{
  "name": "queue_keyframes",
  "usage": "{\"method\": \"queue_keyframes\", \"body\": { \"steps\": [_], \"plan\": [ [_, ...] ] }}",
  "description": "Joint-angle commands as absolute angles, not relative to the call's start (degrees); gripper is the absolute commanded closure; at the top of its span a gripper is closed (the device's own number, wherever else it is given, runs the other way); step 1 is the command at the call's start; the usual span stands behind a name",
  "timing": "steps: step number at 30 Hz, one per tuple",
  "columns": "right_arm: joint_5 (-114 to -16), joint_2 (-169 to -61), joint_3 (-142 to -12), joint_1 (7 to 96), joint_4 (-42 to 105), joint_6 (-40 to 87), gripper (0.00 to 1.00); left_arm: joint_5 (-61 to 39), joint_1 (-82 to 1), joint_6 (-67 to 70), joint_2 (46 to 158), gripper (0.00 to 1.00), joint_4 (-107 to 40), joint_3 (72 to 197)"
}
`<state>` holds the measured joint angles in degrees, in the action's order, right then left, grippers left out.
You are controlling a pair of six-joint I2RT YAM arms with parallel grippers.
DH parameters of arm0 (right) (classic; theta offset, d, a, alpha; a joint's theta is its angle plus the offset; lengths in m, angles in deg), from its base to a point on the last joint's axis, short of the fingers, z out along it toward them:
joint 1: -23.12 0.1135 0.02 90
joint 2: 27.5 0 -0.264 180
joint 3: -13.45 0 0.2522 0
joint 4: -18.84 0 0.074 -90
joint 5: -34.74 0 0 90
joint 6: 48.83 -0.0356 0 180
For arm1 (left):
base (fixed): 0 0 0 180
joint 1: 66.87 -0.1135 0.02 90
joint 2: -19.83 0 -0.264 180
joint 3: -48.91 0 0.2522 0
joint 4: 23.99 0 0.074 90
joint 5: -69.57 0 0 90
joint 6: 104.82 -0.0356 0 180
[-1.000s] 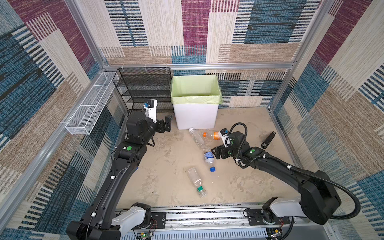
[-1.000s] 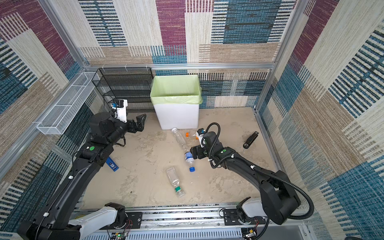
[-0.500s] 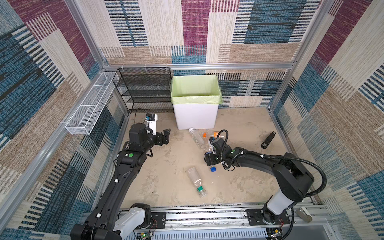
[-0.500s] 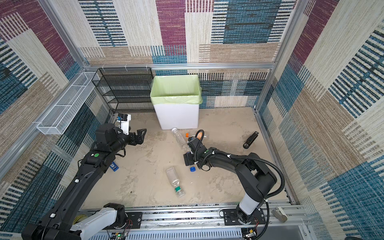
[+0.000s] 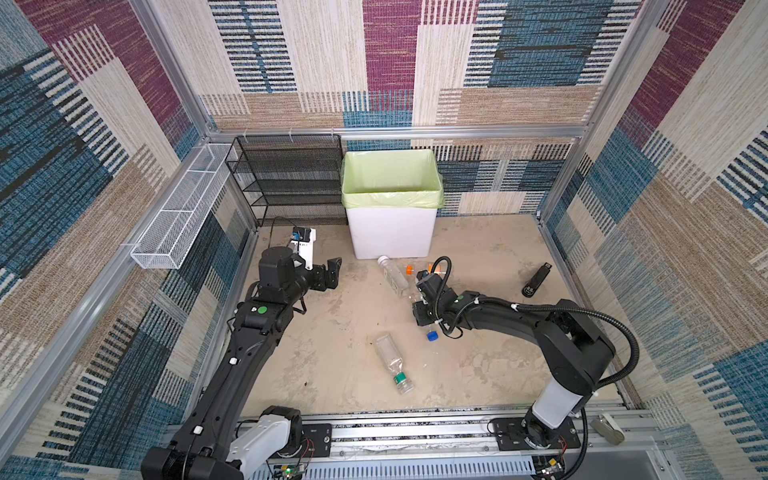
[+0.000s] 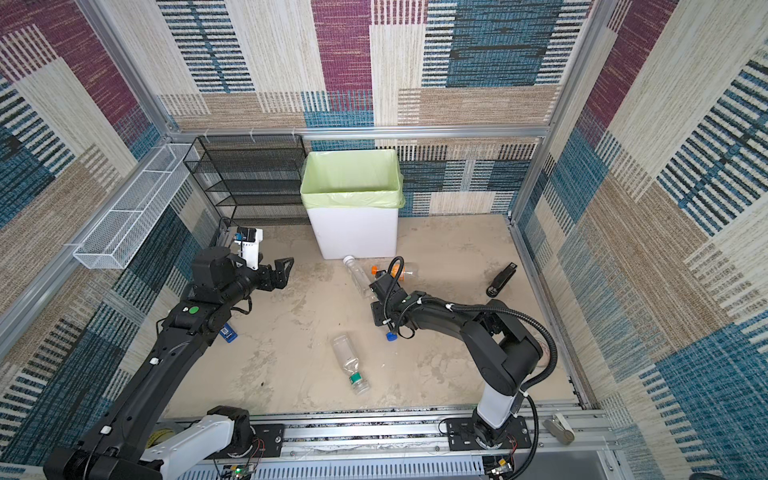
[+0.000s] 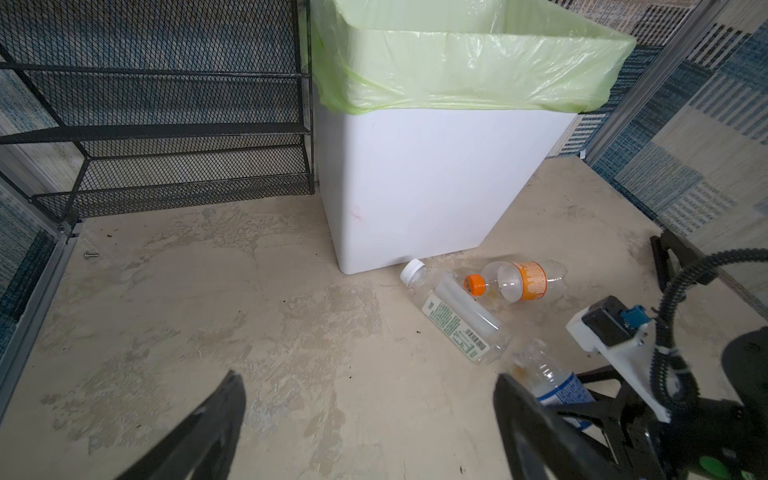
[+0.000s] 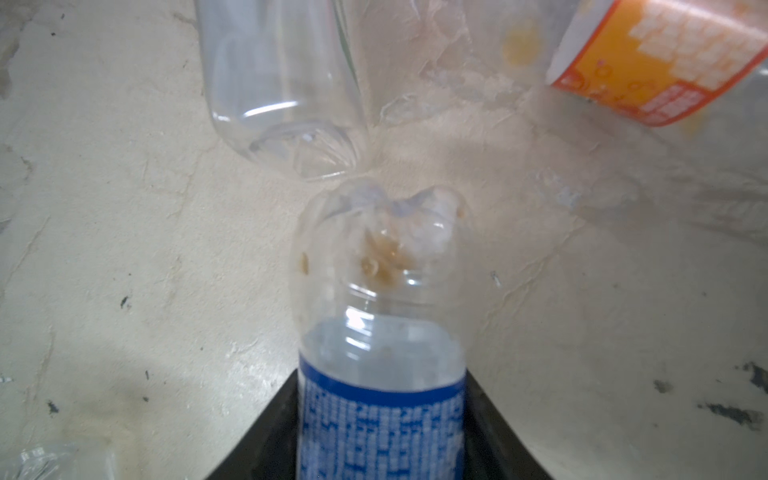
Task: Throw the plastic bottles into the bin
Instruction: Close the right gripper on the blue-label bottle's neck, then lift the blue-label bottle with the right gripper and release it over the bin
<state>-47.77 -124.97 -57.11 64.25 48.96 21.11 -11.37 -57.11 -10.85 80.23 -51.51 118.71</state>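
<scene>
Right hand grips blue-labelled bottle, its white print illegible.

Bare floor mid-pen; bottles just before the bin.

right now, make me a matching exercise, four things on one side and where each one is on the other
Things:
1. blue-label bottle
2. green-cap bottle
3. orange-cap bottle
4. bin

Places:
a. standing beside the black rack
b. lying alone, nearest the rail
c. in the right gripper
d. lying just in front of the bin

Pairs: 1-c, 2-b, 3-d, 4-a
</scene>
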Motion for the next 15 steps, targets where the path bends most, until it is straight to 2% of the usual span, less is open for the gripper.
{"method": "queue_keyframes", "body": {
  "steps": [1,7,15],
  "plan": [
    [-46.89,-122.36,-55.6,64.17,47.36,19.94,0.48,-10.85,-57.2,-9.64,80.46,0.07,-49.88,118.4],
    [-46.18,-115.33,-52.22,63.86,44.05,18.49,0.49,-10.67,-57.2,-9.57,80.78,0.08,-49.54,118.0],
    [-40.73,-97.57,-49.15,62.24,34.66,24.17,0.49,-9.36,-56.69,-8.55,79.58,0.09,-48.08,117.09]
  ]
}}
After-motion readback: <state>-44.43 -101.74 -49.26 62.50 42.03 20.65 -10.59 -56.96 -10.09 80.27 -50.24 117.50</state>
